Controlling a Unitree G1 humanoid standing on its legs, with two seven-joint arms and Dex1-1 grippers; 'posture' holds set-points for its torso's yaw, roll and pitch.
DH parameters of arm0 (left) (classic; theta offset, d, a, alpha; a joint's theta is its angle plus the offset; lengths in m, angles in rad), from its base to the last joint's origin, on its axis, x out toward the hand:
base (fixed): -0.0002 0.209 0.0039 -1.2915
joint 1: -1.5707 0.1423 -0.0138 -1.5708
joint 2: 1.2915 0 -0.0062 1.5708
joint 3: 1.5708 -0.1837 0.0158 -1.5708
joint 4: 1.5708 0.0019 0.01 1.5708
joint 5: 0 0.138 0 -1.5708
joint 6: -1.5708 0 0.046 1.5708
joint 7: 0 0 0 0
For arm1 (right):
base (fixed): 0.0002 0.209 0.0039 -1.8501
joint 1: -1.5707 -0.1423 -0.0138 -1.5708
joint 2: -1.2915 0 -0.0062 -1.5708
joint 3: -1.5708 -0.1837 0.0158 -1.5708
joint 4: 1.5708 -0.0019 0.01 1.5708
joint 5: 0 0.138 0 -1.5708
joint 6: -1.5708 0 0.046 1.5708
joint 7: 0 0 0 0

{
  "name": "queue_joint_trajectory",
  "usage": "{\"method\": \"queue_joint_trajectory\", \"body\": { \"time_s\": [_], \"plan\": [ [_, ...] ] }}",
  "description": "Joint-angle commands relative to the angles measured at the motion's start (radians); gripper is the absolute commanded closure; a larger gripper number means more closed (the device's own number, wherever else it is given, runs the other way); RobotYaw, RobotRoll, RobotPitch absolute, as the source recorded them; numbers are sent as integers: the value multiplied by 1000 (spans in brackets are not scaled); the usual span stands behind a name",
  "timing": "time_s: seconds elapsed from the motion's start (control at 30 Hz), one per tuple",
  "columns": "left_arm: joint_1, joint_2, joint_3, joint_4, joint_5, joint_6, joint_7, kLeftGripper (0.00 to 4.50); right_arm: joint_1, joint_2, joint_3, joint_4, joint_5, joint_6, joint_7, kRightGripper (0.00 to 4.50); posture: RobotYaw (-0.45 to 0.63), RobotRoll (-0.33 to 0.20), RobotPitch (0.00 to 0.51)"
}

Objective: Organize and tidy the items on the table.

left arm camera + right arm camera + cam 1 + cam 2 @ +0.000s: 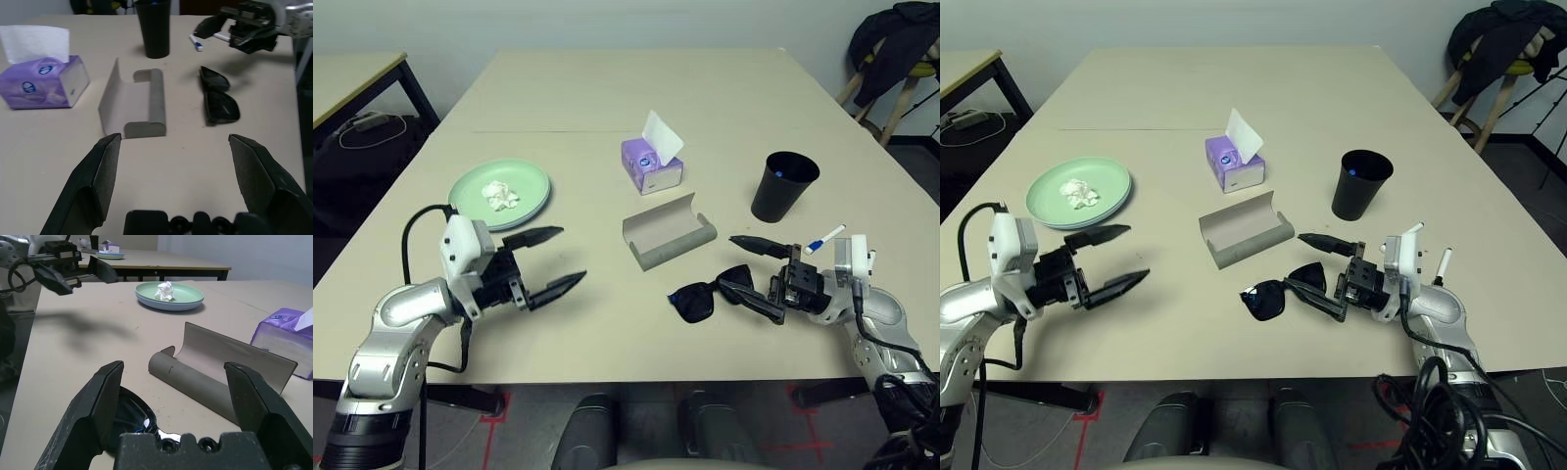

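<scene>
Reaching next for the sunglasses (715, 295) looks likely: they lie folded towards the near edge, partly beneath our right gripper (756, 275), whose fingers gape wide around empty air. Their long axis runs across the table, pointing towards the open, empty left gripper (551, 260); beyond lies the case (670, 232), lid up.

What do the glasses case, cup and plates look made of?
Glasses case: matte grey, stiff open shell, likely fabric or leatherette over board.
Black cup: likely plastic, smooth thin wall with slight sheen.
Plates: pastel mint over pale blue, smooth; plastic or melamine, can't tell.
</scene>
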Motion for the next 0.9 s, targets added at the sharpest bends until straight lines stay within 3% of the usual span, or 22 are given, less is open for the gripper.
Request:
{"method": "queue_joint_trajectory", "body": {
  "time_s": [0.03,0.53,0.9],
  "plan": [
    [4,28,-19,-11,-10,-13,-45,54,12,-12,-10,-8,-1,1,3,0,38,0,54],
    [-28,69,-21,102,19,-9,-51,54,25,-21,-11,-26,-5,9,-19,0,31,0,55],
    [-1,95,-58,122,60,-154,-159,54,5,-49,-23,-21,0,26,-28,0,20,0,57]
  ]
}}
